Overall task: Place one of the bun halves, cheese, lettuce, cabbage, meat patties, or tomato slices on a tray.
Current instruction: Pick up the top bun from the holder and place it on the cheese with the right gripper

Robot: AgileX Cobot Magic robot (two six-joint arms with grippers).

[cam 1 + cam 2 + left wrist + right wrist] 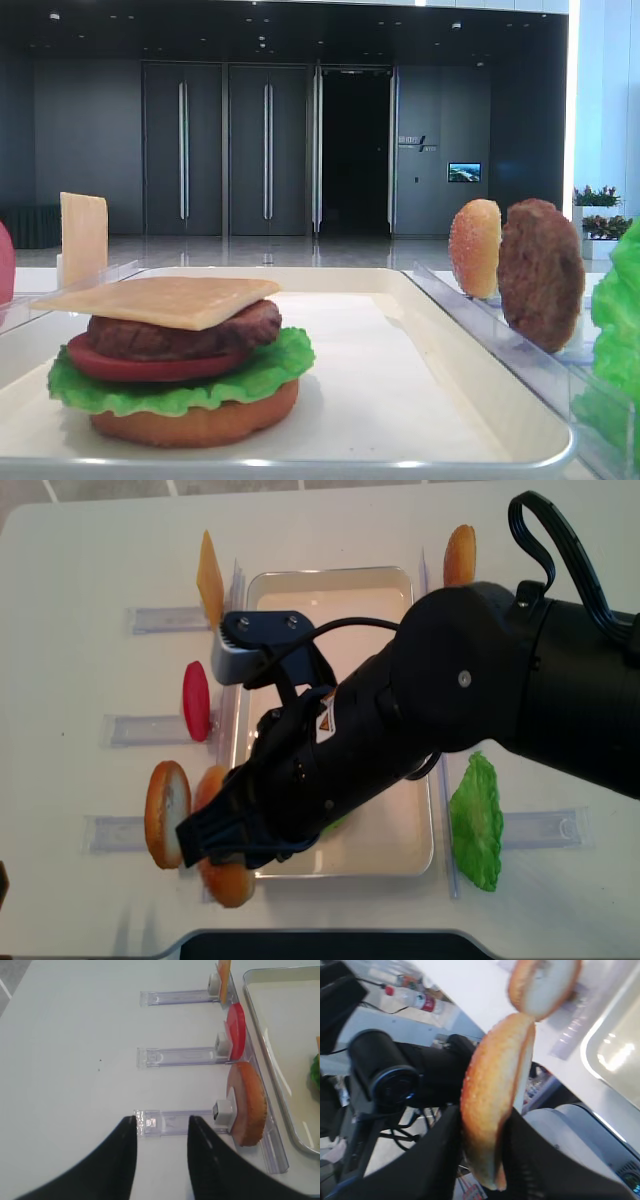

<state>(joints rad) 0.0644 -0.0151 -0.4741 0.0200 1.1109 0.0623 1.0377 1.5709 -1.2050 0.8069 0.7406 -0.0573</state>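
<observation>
My right gripper (pixel 482 1111) is shut on a sesame-speckled bun half (pixel 492 1085), held on edge. From above, that arm reaches across the white tray (pixel 330 588), and the gripper (pixel 215 837) holds the bun half (pixel 230 882) at the tray's front left corner. A stack on the tray (pixel 420 400) has a bun base, lettuce (pixel 180 395), a tomato slice, a meat patty (pixel 180 335) and cheese (pixel 160 300) on top. My left gripper (pixel 162 1121) hangs open over the bare table by a clear rack (pixel 172 1122), with nothing between its fingers.
Clear racks flank the tray. On the left stand a bun piece (pixel 165 813), a tomato slice (pixel 197 700) and a cheese slice (pixel 209 577). On the right are a bun half (pixel 475 247), a patty (pixel 540 272) and a lettuce leaf (pixel 477 820).
</observation>
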